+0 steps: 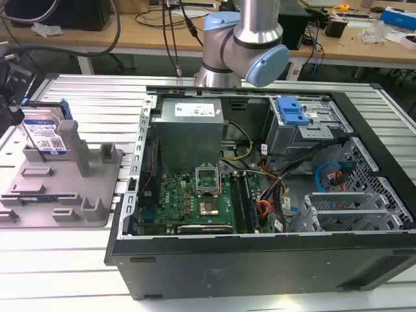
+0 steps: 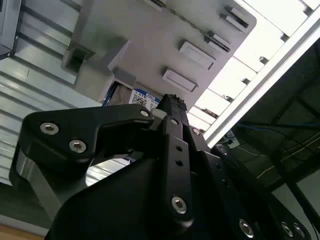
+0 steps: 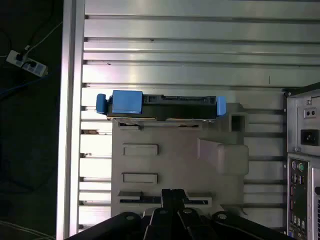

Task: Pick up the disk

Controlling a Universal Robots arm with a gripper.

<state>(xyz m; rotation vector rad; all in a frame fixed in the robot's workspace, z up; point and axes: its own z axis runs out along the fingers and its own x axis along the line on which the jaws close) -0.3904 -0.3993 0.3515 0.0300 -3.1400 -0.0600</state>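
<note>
Beyond the claw's fingertips, on the far edge of the tray from them, the flat silver-metal disk (image 3: 165, 106) with its blue-and-white label and blue plastic side rails stands on one long edge in a slot of the grey plastic tray (image 3: 165, 167). Nothing is touching it. The black two-fingered claw (image 3: 172, 192) hangs over the tray's near side, well apart from the disk. Its fingers look drawn together, with nothing between them. I'd worry that only a thin upper edge is offered. A grip landing off-centre or on a blue rail could twist the disk or jam it in its slot, and smooth metal faces may slip. The grey upright post (image 3: 220, 155) between claw and disk could catch a finger. The disk's long axis lies level, crosswise to the line from claw to disk. Its label faces the claw's side. The open black computer case (image 3: 302, 150) sits off to one side on the ribbed aluminium table (image 3: 175, 50).
</note>
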